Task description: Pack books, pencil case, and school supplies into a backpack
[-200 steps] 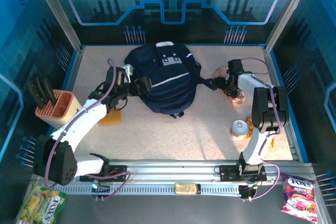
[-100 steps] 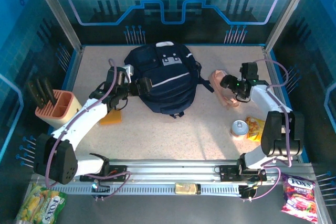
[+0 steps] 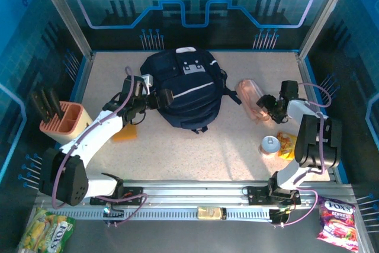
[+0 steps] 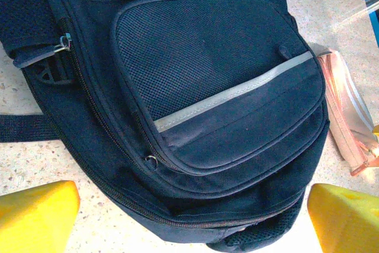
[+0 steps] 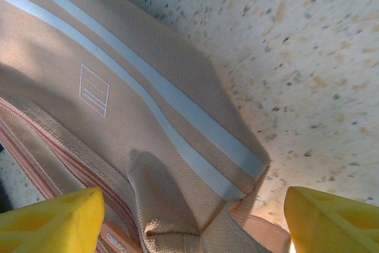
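Packing is looking barely begun (a judgement from layout): the backpack [image 3: 188,90] is lying on the table [image 3: 237,146], appearing zipped, with the pencil case [image 3: 251,95] lying outside, just right of it. The right hand [image 3: 266,103] is straddling the pouch's end, fingers wide apart and not clamping. The left hand [image 4: 189,220] is hovering fully open over the backpack, holding nothing.

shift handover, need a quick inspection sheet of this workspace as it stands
surface: speckled beige table, no spills seen
job's things: backpack front-up mid-table; pencil case to its right; orange pad by the left arm
clutter: pink rack at the left side; small tin and yellow packet by right arm
grippers: left gripper open, at the backpack's side; right gripper open, straddling the pencil case
cables: purple cables along both arms
surroundings: blue panel walls; candy bags outside the rail
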